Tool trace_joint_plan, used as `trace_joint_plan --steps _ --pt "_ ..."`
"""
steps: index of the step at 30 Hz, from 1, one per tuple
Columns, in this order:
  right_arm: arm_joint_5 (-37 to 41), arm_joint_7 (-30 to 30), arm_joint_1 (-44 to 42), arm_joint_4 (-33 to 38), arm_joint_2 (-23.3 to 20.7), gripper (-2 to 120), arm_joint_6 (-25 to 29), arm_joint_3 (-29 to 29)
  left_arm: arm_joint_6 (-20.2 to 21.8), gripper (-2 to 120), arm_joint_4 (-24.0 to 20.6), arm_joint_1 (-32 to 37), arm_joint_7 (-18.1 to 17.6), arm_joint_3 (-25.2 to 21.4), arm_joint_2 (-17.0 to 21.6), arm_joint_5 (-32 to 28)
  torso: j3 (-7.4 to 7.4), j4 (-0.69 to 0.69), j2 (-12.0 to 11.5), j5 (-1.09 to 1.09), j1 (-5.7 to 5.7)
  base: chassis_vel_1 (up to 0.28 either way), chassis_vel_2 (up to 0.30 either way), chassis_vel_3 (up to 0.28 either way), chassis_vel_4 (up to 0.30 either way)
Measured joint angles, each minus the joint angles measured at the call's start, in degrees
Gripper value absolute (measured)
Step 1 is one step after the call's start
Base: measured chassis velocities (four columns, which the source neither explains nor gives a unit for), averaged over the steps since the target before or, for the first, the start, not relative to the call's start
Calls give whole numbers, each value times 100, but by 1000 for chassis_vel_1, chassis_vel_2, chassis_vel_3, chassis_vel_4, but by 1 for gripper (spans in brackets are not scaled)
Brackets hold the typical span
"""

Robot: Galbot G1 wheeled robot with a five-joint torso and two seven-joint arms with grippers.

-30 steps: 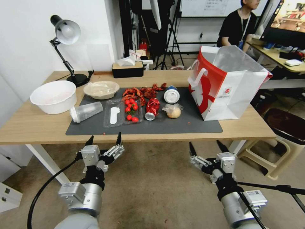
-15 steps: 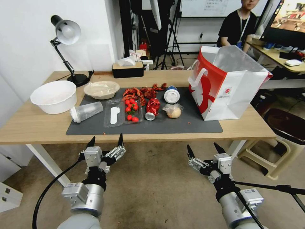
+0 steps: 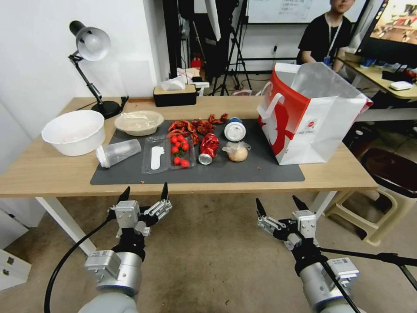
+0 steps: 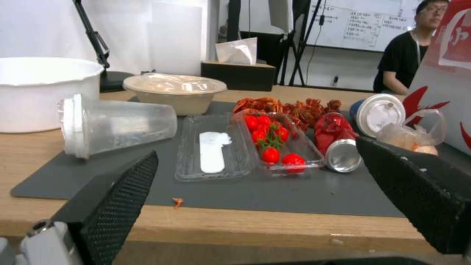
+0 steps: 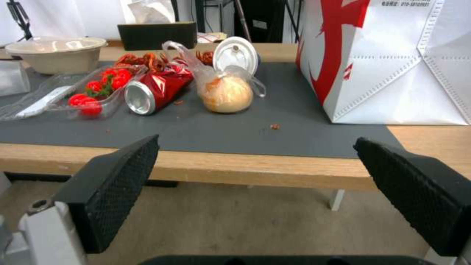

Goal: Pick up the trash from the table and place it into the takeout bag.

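Both hands wide open, empty, held above and in front of the surface's (image 3: 52,174) near edge: left hand (image 3: 143,194) at 7 o'clock, right hand (image 3: 278,205) at 5.

Most trash sits on the grey mat (image 3: 243,171): clear cup (image 3: 117,152) on its side at 9, film-covered bowl (image 3: 139,122) at 10, crushed can (image 3: 208,148) centre, bagged bun (image 3: 237,152) just right of the can, lidded cup (image 3: 235,129) behind the bun. Takeout bag (image 3: 310,117) stands upright at 3, mouth open.

Risks, as judged:
- cup or can could roll off when nudged
- the bun's loose plastic could slip the grip
- bag is light, a rim knock may tip it

Bag has a small logo and a print line; neither readable.
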Motion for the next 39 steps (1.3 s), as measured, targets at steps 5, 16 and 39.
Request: trace_joint_plan --steps 5,16,39 --pt "-8 3 17 -20 -7 100 0 4 -13 100 29 -1 7 0 -6 17 0 0 0 0 0 0 0 0 0" --pt "-34 10 80 -74 -62 100 1 23 -28 100 74 1 46 -20 -13 54 0 0 0 0 0 0 0 0 0" --pt "1042 -2 1688 -1017 -400 100 294 167 -48 100 321 -77 97 -100 124 135 0 -1 0 1 -1 0 0 0 0"
